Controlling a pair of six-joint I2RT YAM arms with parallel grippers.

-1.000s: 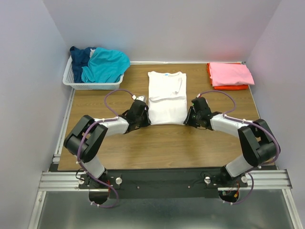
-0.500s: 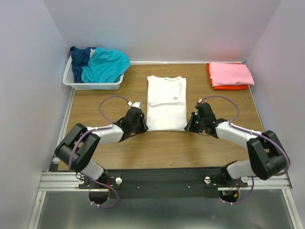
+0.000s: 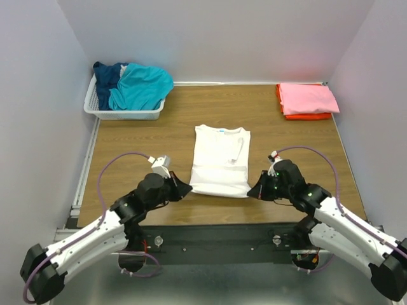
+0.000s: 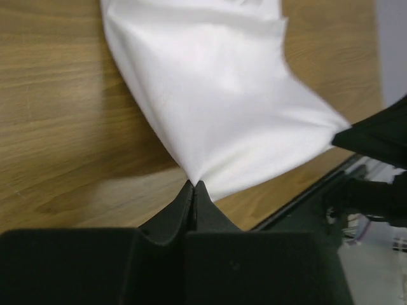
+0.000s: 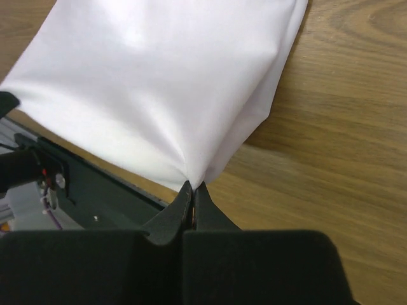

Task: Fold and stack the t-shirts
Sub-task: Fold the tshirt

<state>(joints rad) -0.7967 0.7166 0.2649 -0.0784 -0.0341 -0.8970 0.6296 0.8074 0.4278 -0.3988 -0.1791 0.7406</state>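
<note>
Clearly, both grippers are clenched on cloth: the left gripper (image 4: 194, 185) pinches the near left corner of the white shirt (image 3: 220, 159), and the right gripper (image 5: 193, 185) pinches the near right corner. In each wrist view the cloth runs in tight folds into the closed fingertips. The shirt lies in the centre of the frame on the table (image 3: 127, 146), long side up and down, collar at the far end, its near edge close to the table's front edge. I think the main danger is a slip, because each pinch holds only a small tip of corner, and a quick pull could free it. If one arm lifts or moves faster than the other, the fold may come out skew. The already folded side layers could also open when the hem is carried. Both arms lie low and reach forward from the bottom of the frame, elbows spread toward the lower corners, wrists turned inward to the shirt. The teal shirt (image 3: 143, 86) and navy shirt (image 3: 106, 74) wait in the basket (image 3: 124, 115) at upper left; the pink shirt (image 3: 308, 98) rests on the orange shirt (image 3: 305, 116) at upper right.
</note>
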